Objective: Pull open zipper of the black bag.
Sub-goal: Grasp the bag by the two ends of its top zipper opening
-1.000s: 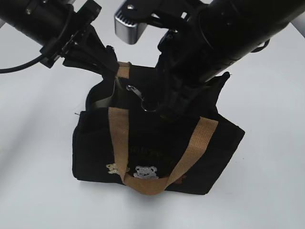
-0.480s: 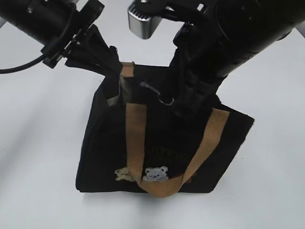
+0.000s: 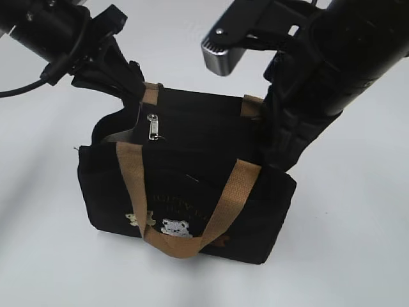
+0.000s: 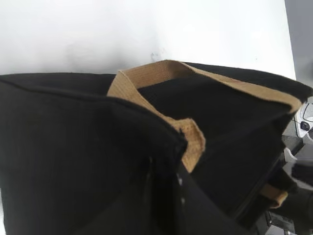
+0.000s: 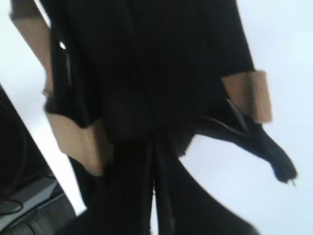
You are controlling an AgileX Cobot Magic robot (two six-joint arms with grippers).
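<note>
1. The black bag (image 3: pixel 185 185) stands upright on the white table (image 3: pixel 51 256), its long axis running from the left end to the right end of the exterior view, with the embroidered front panel facing the camera.
2. The zipper (image 3: pixel 153 126), a silver pull tab, lies near the left end of the top edge, its long axis roughly vertical in the exterior view.
3. Left end effector (image 3: pixel 131 96): nearly closed, pinching the bag's upper left corner fabric beside a tan handle (image 3: pixel 179 243).
4. Right end effector (image 3: pixel 281 150): closed at the bag's right top edge; what it grips cannot be told.
</note>
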